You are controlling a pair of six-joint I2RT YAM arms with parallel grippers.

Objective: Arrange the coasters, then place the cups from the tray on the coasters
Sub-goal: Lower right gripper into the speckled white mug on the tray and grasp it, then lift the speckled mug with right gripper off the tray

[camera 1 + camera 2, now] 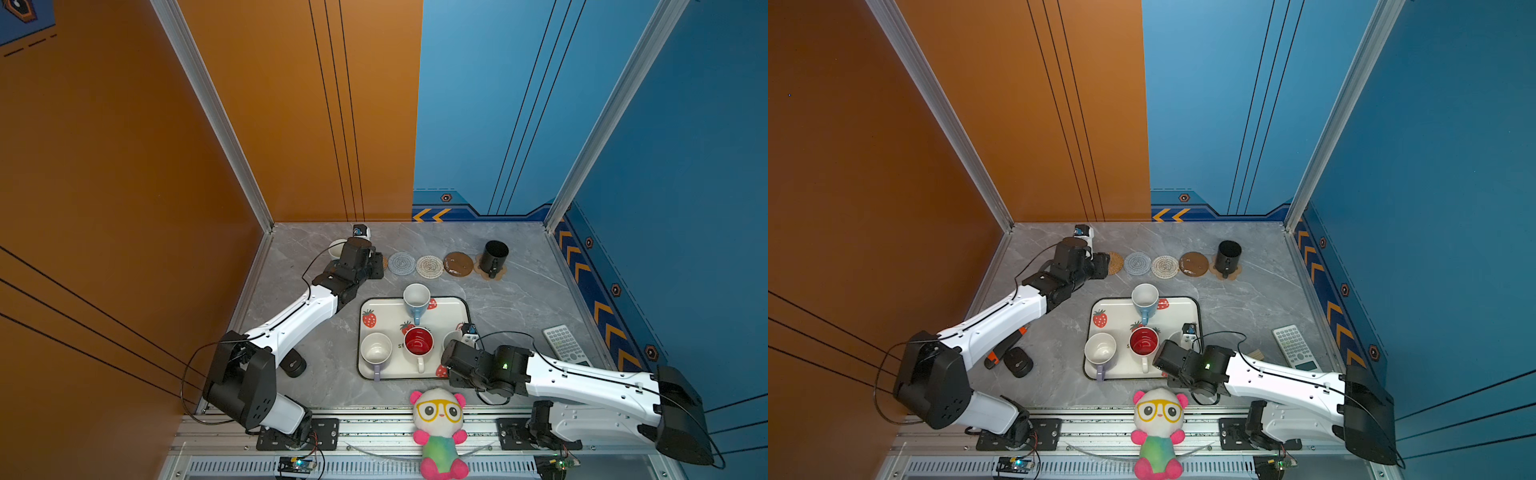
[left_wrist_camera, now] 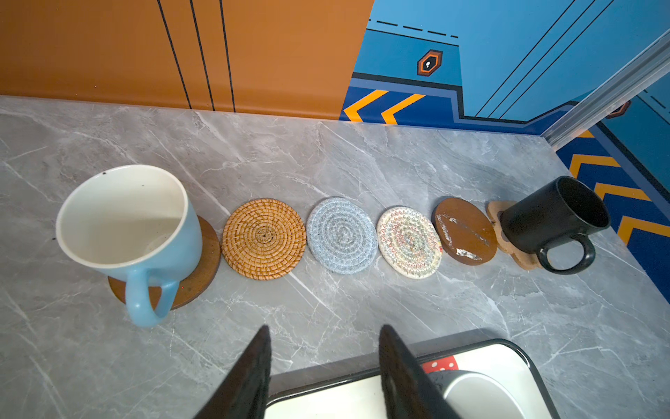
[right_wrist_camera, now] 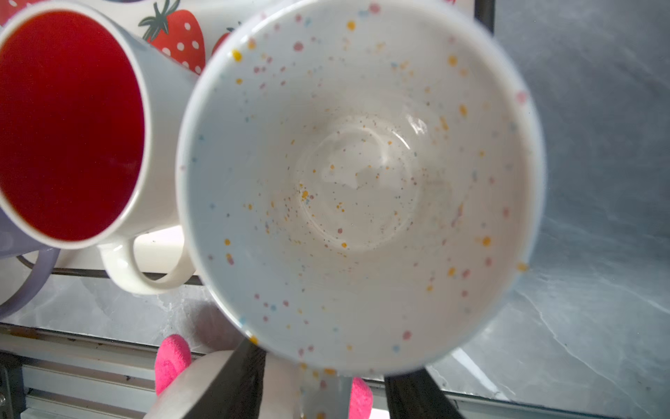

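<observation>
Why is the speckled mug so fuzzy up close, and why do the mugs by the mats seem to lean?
Right wrist view: the speckled mug fills the frame, so its rim blurs. Left wrist view: sharp, but the wide lens tips the blue mug and black mug outward. In a top view, the brown mat shows a glint.

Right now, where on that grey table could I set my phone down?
Bare marble lies between the coaster row and the back wall, and right of the tray, between the black mug and the calculator. The tray itself is crowded.
</observation>
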